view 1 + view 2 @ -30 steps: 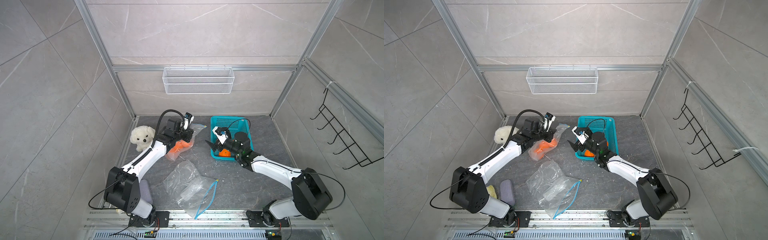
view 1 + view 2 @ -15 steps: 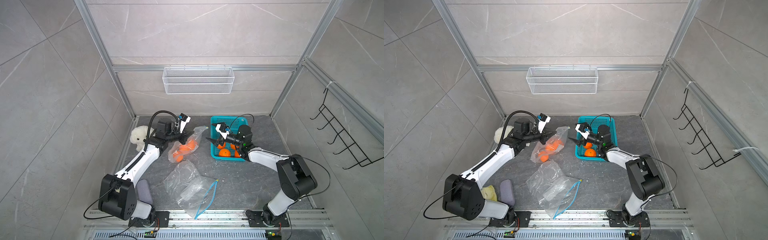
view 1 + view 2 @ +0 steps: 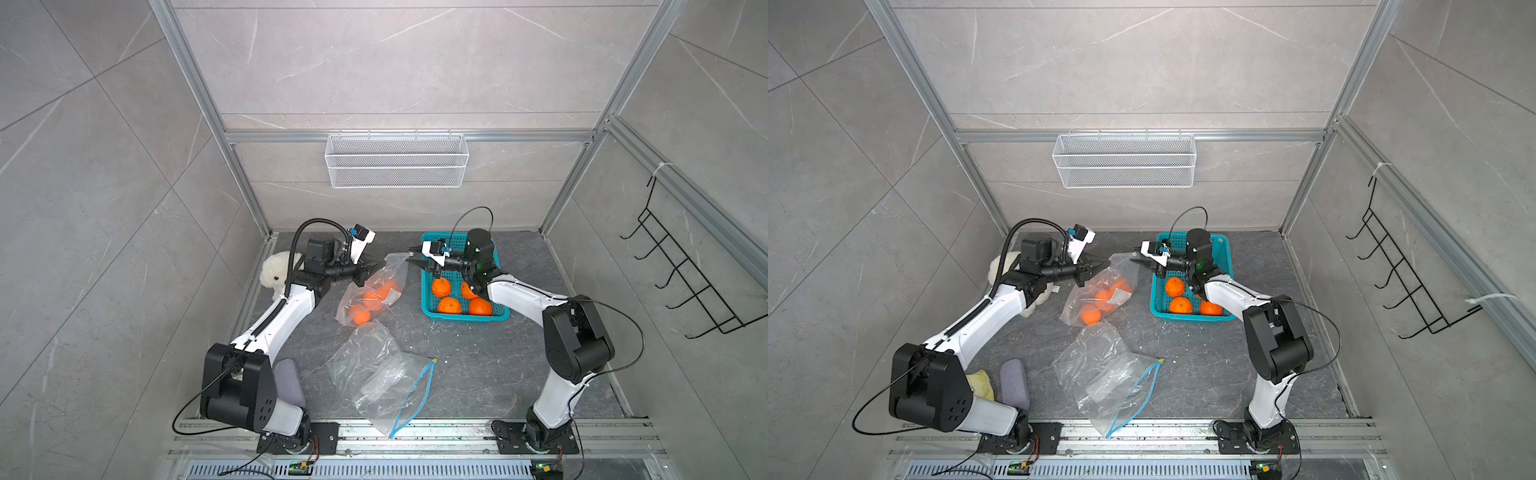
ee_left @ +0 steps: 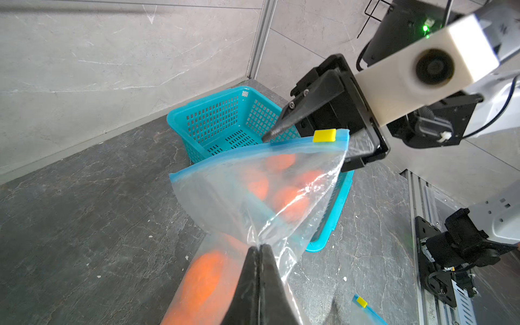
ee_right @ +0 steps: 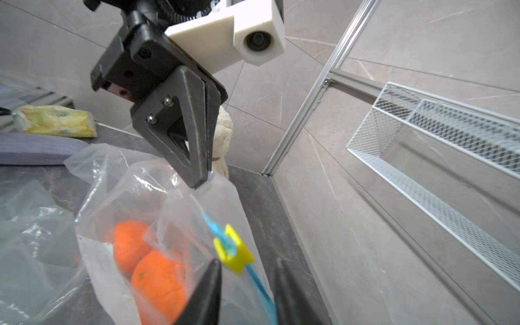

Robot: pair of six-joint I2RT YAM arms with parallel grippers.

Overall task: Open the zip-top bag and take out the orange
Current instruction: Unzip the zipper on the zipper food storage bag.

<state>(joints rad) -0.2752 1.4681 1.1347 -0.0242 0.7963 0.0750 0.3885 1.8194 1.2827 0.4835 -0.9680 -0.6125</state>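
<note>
The left gripper (image 4: 258, 247) is pinched together on the clear film of the zip-top bag (image 3: 374, 286). The right gripper (image 5: 247, 263) has its jaws slightly apart astride the blue zip strip, with the yellow slider (image 5: 233, 250) just ahead. The bag, its oranges (image 3: 360, 315) inside, hangs just beside the teal basket (image 3: 461, 318) of loose oranges (image 3: 449, 305); empty clear bags (image 3: 374, 374) lie near the basket.

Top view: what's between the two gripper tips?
Only the raised top of the zip-top bag: film pinched in the left gripper, then its blue zip track and yellow slider at the open right gripper. Both wrist views show it best.
</note>
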